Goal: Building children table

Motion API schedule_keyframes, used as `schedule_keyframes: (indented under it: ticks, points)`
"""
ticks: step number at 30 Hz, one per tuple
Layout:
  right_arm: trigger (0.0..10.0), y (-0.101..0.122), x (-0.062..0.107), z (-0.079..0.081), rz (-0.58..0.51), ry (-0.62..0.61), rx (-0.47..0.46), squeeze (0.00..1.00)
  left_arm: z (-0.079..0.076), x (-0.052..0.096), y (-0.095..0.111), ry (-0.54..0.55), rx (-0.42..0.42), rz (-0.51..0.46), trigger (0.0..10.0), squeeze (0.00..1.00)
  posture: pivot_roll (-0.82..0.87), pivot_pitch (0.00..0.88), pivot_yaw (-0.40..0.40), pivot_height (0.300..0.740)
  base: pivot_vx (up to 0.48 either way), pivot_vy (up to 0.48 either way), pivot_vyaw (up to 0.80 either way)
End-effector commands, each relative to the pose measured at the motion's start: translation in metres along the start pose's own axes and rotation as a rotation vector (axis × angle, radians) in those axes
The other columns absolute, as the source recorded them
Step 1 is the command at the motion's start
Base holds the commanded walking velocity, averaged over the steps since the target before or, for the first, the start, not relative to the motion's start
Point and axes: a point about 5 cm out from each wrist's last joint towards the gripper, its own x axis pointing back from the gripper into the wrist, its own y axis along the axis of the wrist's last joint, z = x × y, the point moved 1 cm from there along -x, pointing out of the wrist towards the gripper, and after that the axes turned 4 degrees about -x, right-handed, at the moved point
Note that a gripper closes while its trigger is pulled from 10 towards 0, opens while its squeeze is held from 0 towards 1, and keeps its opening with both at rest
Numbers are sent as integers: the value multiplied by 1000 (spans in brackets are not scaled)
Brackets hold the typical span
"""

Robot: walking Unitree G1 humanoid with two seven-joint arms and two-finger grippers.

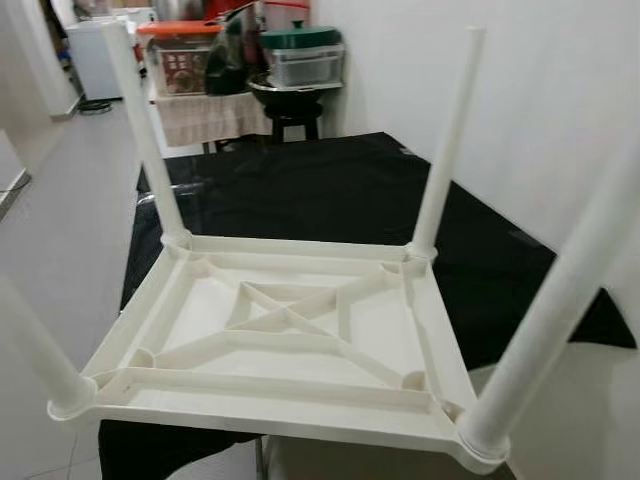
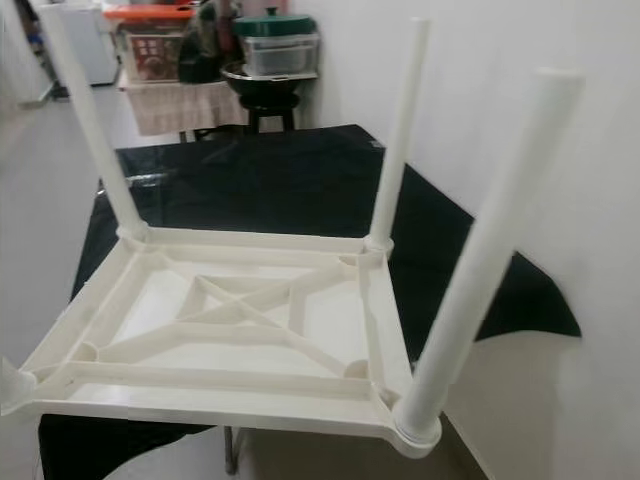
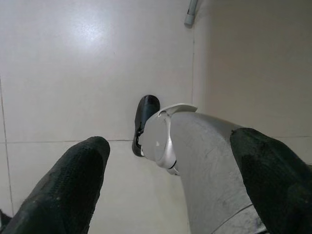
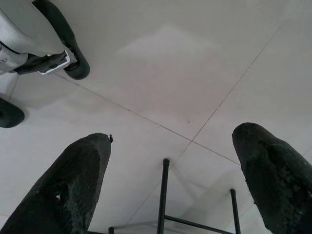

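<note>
A white plastic children's table [image 1: 290,330] lies upside down on a bigger table covered with a black cloth [image 1: 300,180]. Its ribbed underside faces up. Four white legs stand in its corner sockets: far left [image 1: 145,140], far right [image 1: 448,140], near right [image 1: 560,300] and near left [image 1: 35,345]. The near edge overhangs the black table's front. My left gripper [image 3: 170,142] hangs open over the floor beside my own leg. My right gripper [image 4: 173,139] also hangs open above the floor tiles, holding nothing.
A white wall [image 1: 540,90] runs close along the right. At the back stand a black stool [image 1: 290,110] and a clothed side table with storage boxes [image 1: 180,55]. Open tiled floor [image 1: 70,200] lies to the left. Black metal table legs [image 4: 163,195] show below my right gripper.
</note>
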Motion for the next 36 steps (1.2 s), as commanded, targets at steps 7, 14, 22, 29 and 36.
schedule_keyframes:
  ticks: [7,14,22,29,36]
  points:
    - [10000,216,85,111,-669,161,892,0,0,0,2,-5,-4,-2,10000,0,65,0,-86,740,0,-37,0]
    - [10000,216,85,110,-669,160,894,0,-1,0,2,-18,-15,-5,10000,0,64,0,-84,740,0,-448,0]
    - [10000,216,85,110,-669,160,894,0,0,0,2,-7,-14,-1,10000,0,64,0,-85,740,0,-480,0]
    - [10000,216,85,110,-670,158,895,0,0,0,0,-5,6,14,10000,0,63,0,-84,740,0,-174,0]
    - [10000,216,85,110,-670,158,895,0,0,0,0,-4,12,13,10000,0,62,0,-83,740,0,0,0]
